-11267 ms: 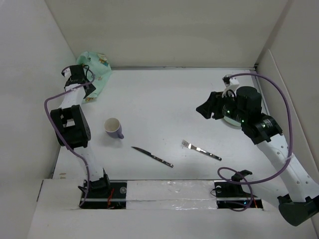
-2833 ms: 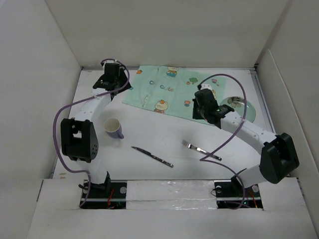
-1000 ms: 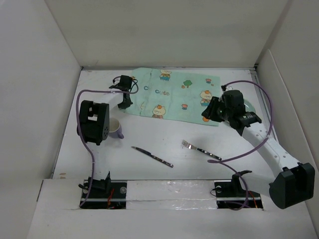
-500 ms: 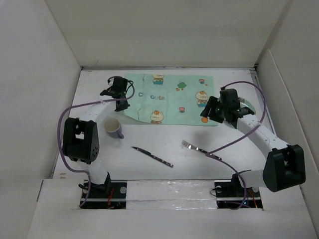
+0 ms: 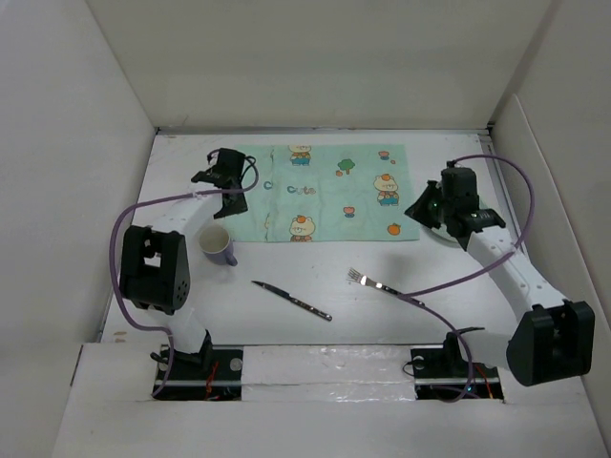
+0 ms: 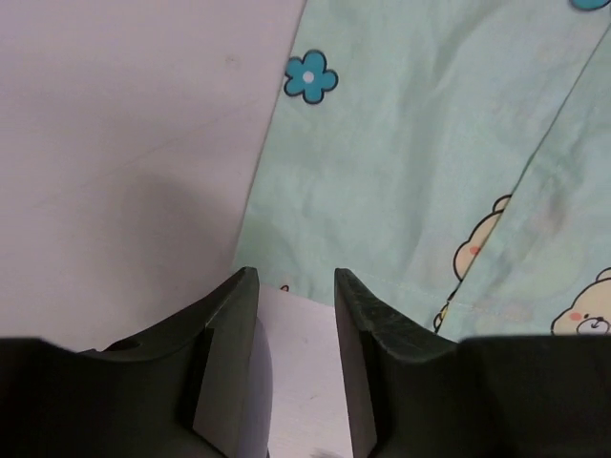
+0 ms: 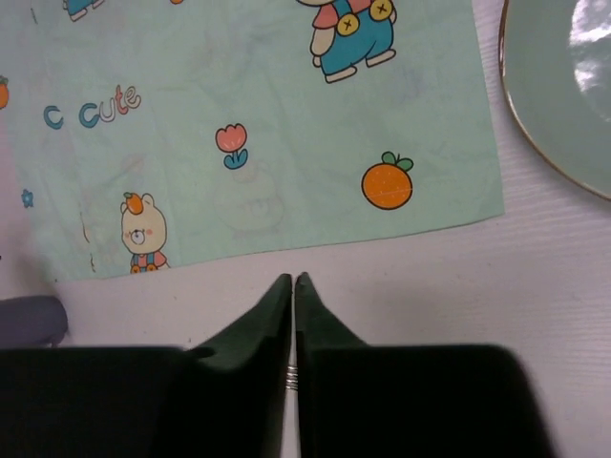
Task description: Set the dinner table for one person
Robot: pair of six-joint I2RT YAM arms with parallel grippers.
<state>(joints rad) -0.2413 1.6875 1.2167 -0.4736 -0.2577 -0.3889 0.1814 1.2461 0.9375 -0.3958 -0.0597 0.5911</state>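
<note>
The mint-green cartoon placemat [image 5: 334, 191] lies spread flat at the back of the white dinner table [image 5: 315, 272]. My left gripper [image 5: 236, 194] hovers at the mat's left edge, open and empty. In the left wrist view its jaws [image 6: 296, 286] stand over bare table [image 6: 124, 124], just short of the placemat [image 6: 410, 172] corner. My right gripper [image 5: 416, 211] is shut on nothing beside the mat's near right corner. Its tips [image 7: 293, 279] sit over the table just below the placemat [image 7: 286, 114] edge.
A pale green plate [image 7: 563, 86] lies right of the mat, mostly hidden under the right arm [image 5: 458, 205] in the top view. A mug [image 5: 218, 246] stands near left, with a knife [image 5: 291, 300] and a fork [image 5: 382, 284] nearer the front.
The left gripper has opened and let go of the placemat's left edge. The right gripper has shut and drawn right, off the mat. The mat now lies flat and squarer.
</note>
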